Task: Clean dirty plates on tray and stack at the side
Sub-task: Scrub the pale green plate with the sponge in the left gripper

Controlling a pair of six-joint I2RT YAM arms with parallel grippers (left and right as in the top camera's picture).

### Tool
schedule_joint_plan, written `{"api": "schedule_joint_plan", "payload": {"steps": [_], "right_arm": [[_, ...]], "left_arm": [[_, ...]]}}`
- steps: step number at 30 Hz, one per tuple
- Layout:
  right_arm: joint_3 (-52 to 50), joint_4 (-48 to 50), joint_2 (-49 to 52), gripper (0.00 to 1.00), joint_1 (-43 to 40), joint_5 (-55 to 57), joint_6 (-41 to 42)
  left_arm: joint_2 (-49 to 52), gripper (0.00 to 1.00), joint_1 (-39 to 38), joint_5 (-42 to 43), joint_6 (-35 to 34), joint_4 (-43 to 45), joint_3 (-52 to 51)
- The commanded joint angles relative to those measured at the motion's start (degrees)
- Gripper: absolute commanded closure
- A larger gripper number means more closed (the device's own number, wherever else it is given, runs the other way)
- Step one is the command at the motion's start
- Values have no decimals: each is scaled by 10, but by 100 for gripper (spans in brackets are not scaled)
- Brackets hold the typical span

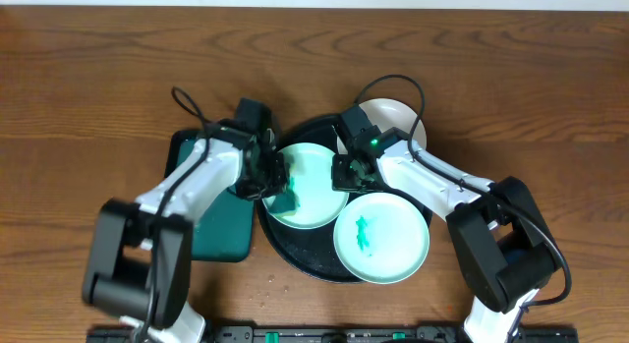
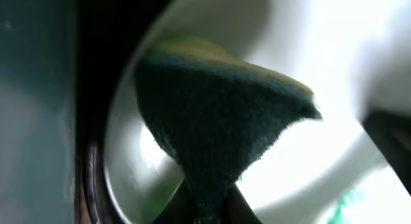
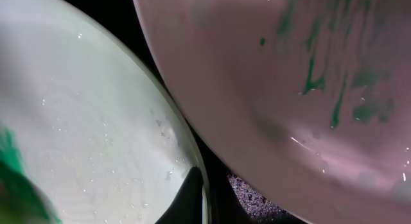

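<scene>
On the round black tray [image 1: 295,257] lie two pale mint plates and a white one. My left gripper [image 1: 276,186] is shut on a dark green sponge [image 2: 218,108] and presses it onto the left mint plate [image 1: 314,181]. My right gripper [image 1: 346,173] is shut on that plate's right rim [image 3: 204,185], one finger above it and one below. The front mint plate [image 1: 381,235] carries a green smear. The white plate [image 1: 395,119] lies at the back right; in the right wrist view, the white plate [image 3: 289,89] shows green streaks.
A dark teal rectangular tray [image 1: 214,225] lies just left of the black tray, partly under my left arm. Bare wooden table [image 1: 79,87] surrounds both trays. The black tray's raised rim [image 2: 90,160] runs close beside the sponge.
</scene>
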Motion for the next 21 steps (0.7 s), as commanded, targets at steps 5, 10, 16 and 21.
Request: {"api": "schedule_joint_plan", "payload": {"steps": [5,10,16,21], "right_arm": [[-10,-11,31,99,4,12,2],[-10,-12,31,99,4,12,2],[-10,-13,31,99,4,12,2],[-10,-14,31,99,4,12,2]], "left_arm": [[88,93,-2,24,-22,3,68],[118,93,-29,121,-9,12,76],[122,93,-80,161,-9,27,76],[122,93,-110,199,-9,50,76]]}}
